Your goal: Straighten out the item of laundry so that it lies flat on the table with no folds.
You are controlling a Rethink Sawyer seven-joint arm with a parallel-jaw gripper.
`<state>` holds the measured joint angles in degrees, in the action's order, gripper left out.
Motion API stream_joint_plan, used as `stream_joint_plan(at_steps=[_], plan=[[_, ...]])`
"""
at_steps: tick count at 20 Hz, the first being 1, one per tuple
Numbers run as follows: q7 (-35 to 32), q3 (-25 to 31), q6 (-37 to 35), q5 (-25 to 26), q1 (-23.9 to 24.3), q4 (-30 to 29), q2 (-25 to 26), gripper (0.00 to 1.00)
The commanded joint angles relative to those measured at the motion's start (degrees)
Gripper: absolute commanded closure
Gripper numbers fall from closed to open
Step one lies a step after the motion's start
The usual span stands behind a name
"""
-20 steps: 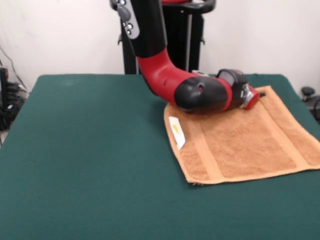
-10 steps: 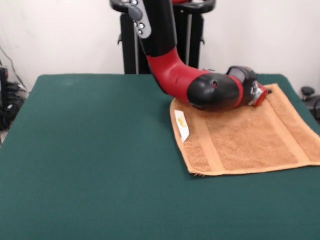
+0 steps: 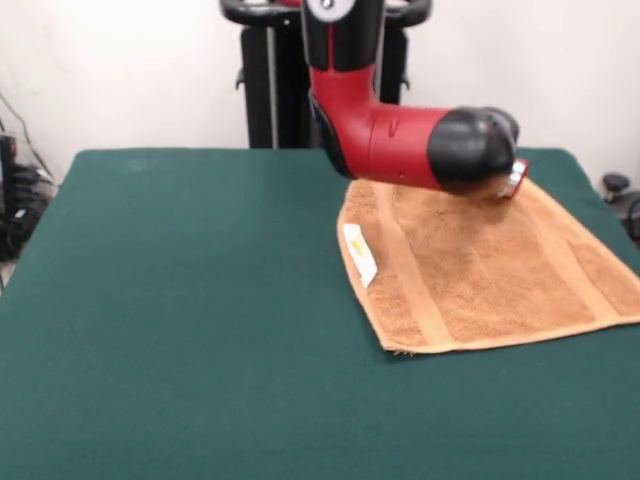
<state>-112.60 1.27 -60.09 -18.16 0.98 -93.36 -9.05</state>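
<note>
The orange-tan towel (image 3: 480, 270) lies on the right part of the dark green table (image 3: 180, 300), spread out with its border bands showing. Its white care label (image 3: 360, 255) sits at the left edge. The towel's right side runs past the picture's edge. The red and black arm comes down from the top, and its black joint hangs over the towel's far edge and hides it. Only a small red and silver part of my gripper (image 3: 512, 180) shows behind the joint, at the towel's far right corner. Whether it holds the cloth is hidden.
The black pedestal (image 3: 270, 90) stands behind the table's far edge. Dark cables and gear (image 3: 15, 200) lie off the table's left side. A black object (image 3: 615, 185) sits off the right side. The table's left half is bare green cloth.
The arm has swung right and risen, its black joint now turned toward the camera. The towel's far edge has moved back toward the pedestal, and more of the towel shows.
</note>
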Motion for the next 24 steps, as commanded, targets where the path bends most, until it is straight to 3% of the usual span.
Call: stream_joint_plan(at_steps=[1, 4, 10, 24], plan=[[-10.73, -10.51, -6.50, 9.13, -0.80, 17.74, -1.81, 0.00], [-10.62, -9.86, -12.13, 10.79, 0.29, 20.90, -1.52, 0.00], [-10.85, -8.93, -13.63, 11.48, 1.16, 22.04, -1.60, 0.00], [-10.52, -8.79, -6.81, 10.59, 1.55, 18.31, -2.22, 0.00]])
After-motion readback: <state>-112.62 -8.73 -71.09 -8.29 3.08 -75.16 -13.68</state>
